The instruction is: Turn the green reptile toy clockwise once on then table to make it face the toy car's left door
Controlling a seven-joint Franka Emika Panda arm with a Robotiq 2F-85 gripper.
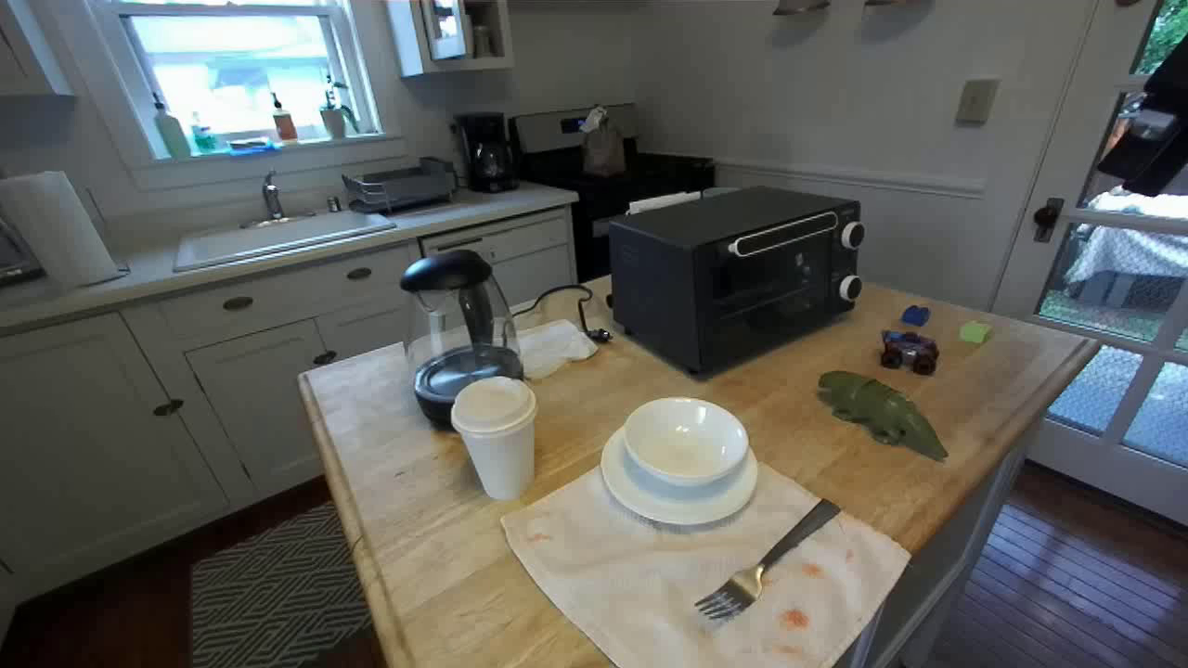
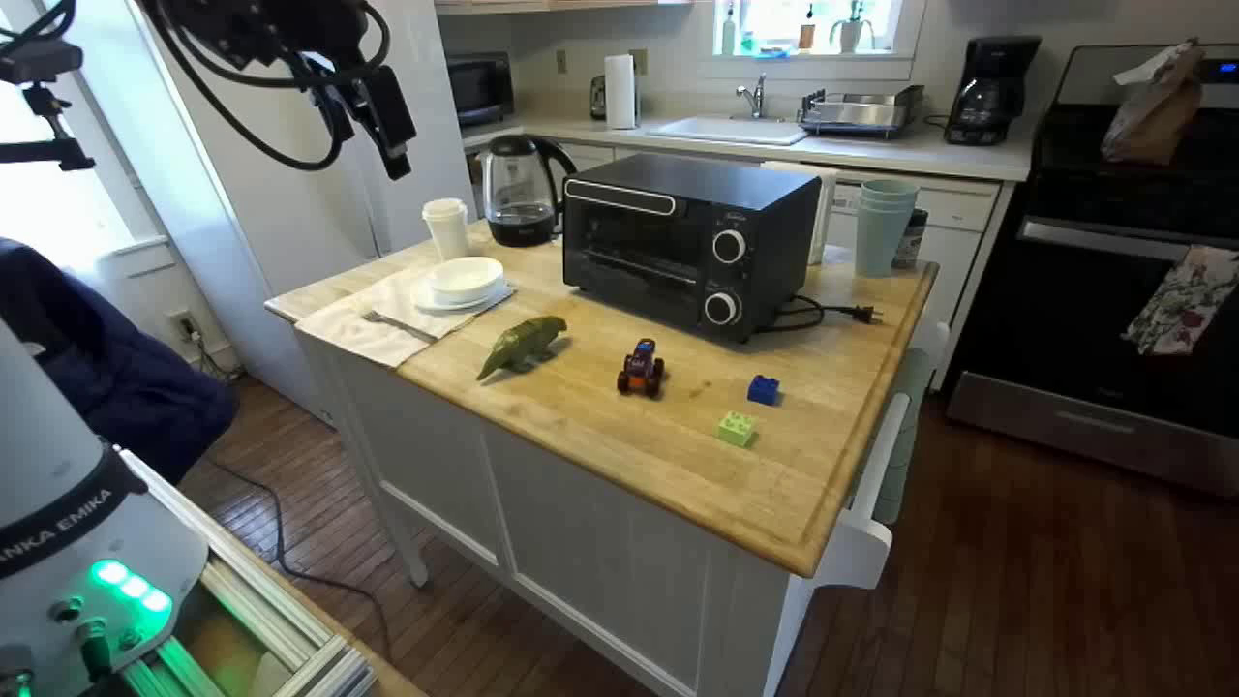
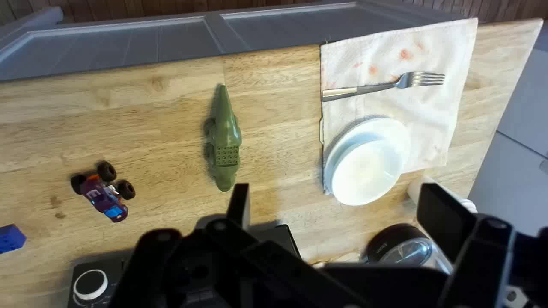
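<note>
The green reptile toy (image 1: 882, 415) lies on the wooden table (image 1: 585, 417) in both exterior views (image 2: 523, 345). In the wrist view the green reptile toy (image 3: 227, 141) has its narrow end pointing up toward the table edge and its blunt end down; a studded patch is on its back. The toy car (image 3: 102, 194), purple with dark wheels, stands apart from it, also in both exterior views (image 1: 910, 353) (image 2: 641, 368). My gripper (image 3: 338, 207) is open and empty, high above the table; the toy is outside its jaws. In an exterior view the gripper (image 2: 387, 136) hangs upper left.
A black toaster oven (image 2: 678, 242) stands behind the toys. A blue block (image 2: 763, 389) and a yellow-green block (image 2: 736, 428) lie near the car. A bowl (image 1: 687, 441) on a plate and a fork (image 1: 770, 561) rest on a cloth. A kettle (image 1: 464, 343) and white cup (image 1: 497, 436) stand nearby.
</note>
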